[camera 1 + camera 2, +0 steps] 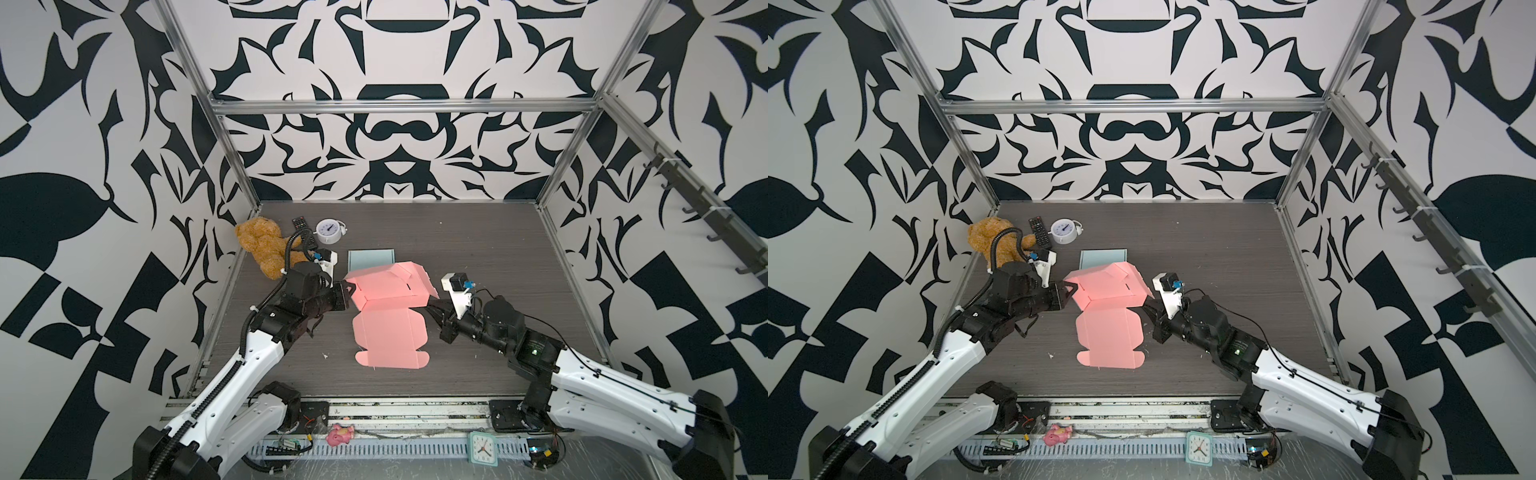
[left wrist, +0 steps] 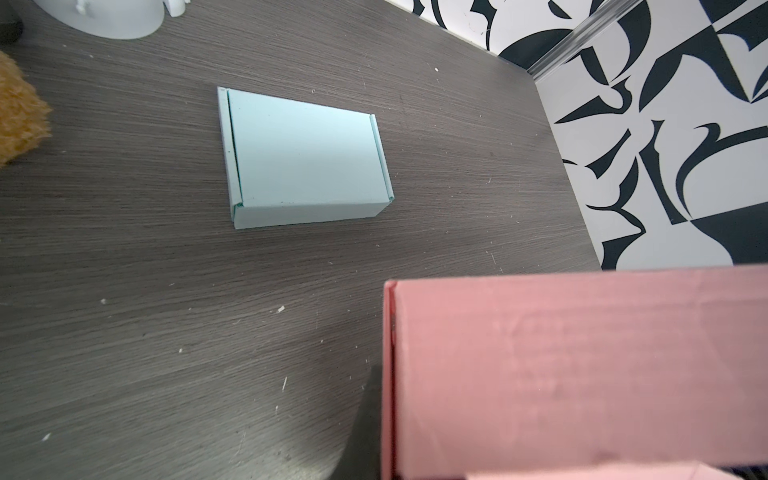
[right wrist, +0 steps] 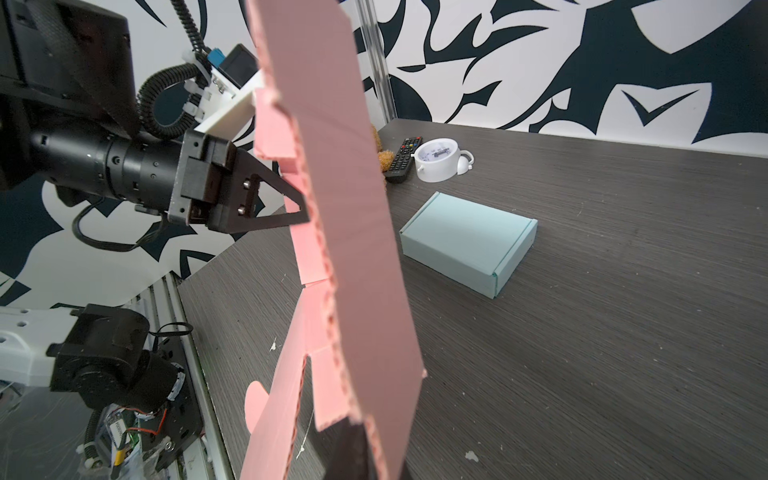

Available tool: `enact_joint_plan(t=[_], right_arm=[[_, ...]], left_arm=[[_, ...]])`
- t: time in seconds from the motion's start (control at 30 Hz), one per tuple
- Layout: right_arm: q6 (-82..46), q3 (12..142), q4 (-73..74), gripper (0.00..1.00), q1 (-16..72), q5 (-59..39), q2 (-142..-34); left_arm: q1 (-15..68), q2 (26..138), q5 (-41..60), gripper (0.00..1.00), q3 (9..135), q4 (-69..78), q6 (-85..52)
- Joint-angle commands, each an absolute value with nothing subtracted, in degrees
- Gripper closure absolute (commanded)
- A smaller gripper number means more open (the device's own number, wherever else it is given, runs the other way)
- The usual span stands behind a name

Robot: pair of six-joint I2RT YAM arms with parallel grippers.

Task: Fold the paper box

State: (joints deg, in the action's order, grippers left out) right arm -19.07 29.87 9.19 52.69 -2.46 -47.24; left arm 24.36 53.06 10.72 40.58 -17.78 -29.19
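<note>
The pink paper box [image 1: 386, 328] [image 1: 1108, 332] is held up above mid-table, half folded. Its near panel hangs down at a slant and its far part stands up as walls and flaps. At the box's left side, my left gripper [image 1: 348, 291] [image 1: 1070, 289] is shut on a raised side flap. The right wrist view shows the left gripper [image 3: 303, 212] pinching the flap. My right gripper [image 1: 432, 305] [image 1: 1147, 306] is shut on the right side panel, which rises from between its dark fingers [image 3: 353, 453]. In the left wrist view the pink wall [image 2: 582, 374] hides the jaws.
A folded light-blue box [image 1: 371, 259] [image 2: 303, 158] [image 3: 469, 241] sits just behind the pink one. At the back left are a teddy bear [image 1: 262, 245], a remote [image 1: 301, 228] and a white alarm clock [image 1: 329, 230]. On the front rail are a pink toy [image 1: 340, 434] and a small clock [image 1: 483, 448].
</note>
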Motion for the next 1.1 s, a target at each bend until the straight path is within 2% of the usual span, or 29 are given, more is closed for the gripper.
enact_joint_plan(t=[0.0,0.23,0.43,0.9,1.07], right_arm=[[-19.7,30.2,7.7,1.0,53.3,-0.7,-43.6],[-17.6,33.7,0.1,1.0,53.8,1.9,-42.2],[-16.0,45.2,-8.2,1.0,54.0,2.8,-51.9],[-18.3,52.3,-11.3,1.0,53.9,9.7,-59.2],[-19.3,52.4,-10.8,1.0,51.8,8.5,-60.6]], left_arm=[[23.6,53.2,10.7,0.94,39.9,-16.3,-29.6],[22.9,53.9,10.3,0.94,38.9,-16.0,-29.2],[22.9,54.2,9.3,0.94,38.0,-16.2,-28.4],[22.9,53.8,9.7,0.95,37.0,-15.6,-27.4],[22.9,52.2,12.0,0.95,36.1,-13.8,-26.5]])
